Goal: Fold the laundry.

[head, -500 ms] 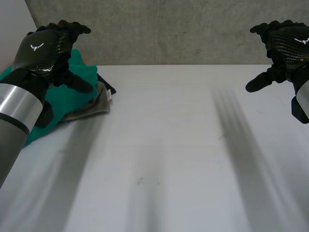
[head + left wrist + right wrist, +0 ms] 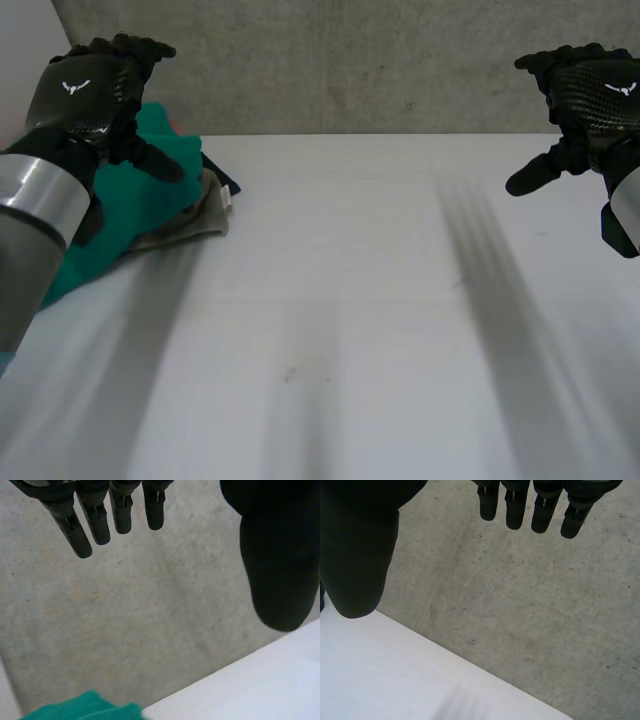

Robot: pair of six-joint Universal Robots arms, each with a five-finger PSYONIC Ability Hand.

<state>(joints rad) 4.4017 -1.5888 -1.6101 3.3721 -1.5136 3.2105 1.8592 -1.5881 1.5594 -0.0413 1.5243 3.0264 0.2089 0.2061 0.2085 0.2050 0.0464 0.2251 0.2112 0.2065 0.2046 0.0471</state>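
The white table [image 2: 360, 320] lies open before me, bare across its middle and near side. Its far edge meets a grey concrete wall [image 2: 340, 60]. The laundry pile [image 2: 172, 165] sits at the table's far left corner, with a green cloth [image 2: 120, 215] on top and a grey cloth [image 2: 195, 222] under it. My left hand [image 2: 85, 95] is raised over the pile, its fingers [image 2: 95, 515] straight, apart from the thumb, holding nothing. My right hand [image 2: 590, 95] hangs above the far right edge, its fingers [image 2: 540, 505] spread the same way and empty.
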